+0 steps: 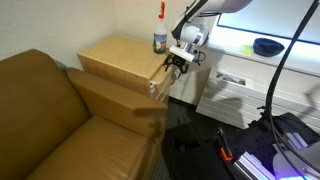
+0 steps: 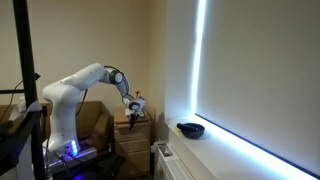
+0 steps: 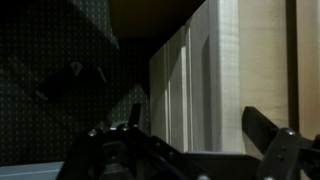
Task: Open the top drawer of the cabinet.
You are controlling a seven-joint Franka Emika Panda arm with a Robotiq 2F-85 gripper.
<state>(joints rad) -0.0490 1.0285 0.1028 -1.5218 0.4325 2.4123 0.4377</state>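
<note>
Right at the front edge of the cabinet (image 1: pixel 118 60) the tool (image 1: pixel 178 63) hangs level with the top drawer (image 1: pixel 161 73), which is the uppermost thin strip under the flat square top. That cabinet is a small boxy thing in pale tan wood, smooth and plain, wedged between a brown leather-looking sofa (image 1: pixel 50 110) and a low white unit (image 1: pixel 235 88). I see no handle on the drawer.

The wrist view is really dark. You get a few light wood drawer fronts (image 3: pixel 190 90) as stacked slabs with shadowy gaps between them, and I can't tell which one is the top drawer. The tool (image 3: pixel 195 135) is spread wide there, with dark blocky fingers (image 3: pixel 265 135) either side of the wood. Whether they touch it I can't tell, and their lower parts are cut off by the frame.

A bottle (image 1: pixel 160 38) with a red cap stands at the corner of the cabinet top nearest the tool. In an exterior view the cabinet (image 2: pixel 131 136) is tiny and stands to the right of the white arm. A dark bowl (image 2: pixel 190 128) sits on the sill.
</note>
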